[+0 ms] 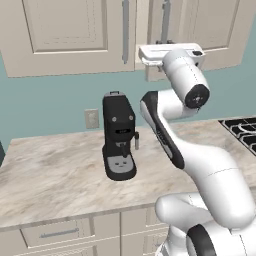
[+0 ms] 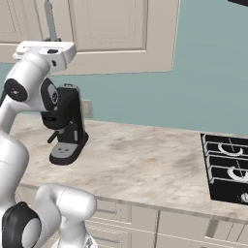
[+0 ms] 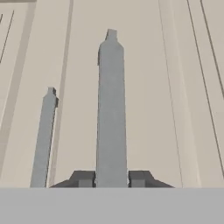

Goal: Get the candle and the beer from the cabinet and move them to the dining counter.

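Beige panelled upper wall cabinet (image 1: 70,30) has left door closed and right door slightly ajar in left base view; white arm's gripper (image 1: 162,41) is raised to the right door's long grey bar handle (image 1: 165,20), black espresso machine (image 1: 119,136) on the marbled worktop (image 1: 50,170) below. Right base view: same hand (image 2: 46,48) at that handle (image 2: 50,19), black stove (image 2: 227,167) at far right. Hand view: dark fingertips (image 3: 83,178) clamp the grey bar (image 3: 110,109) on both sides, nearly closed; second bar handle (image 3: 43,140) just left.
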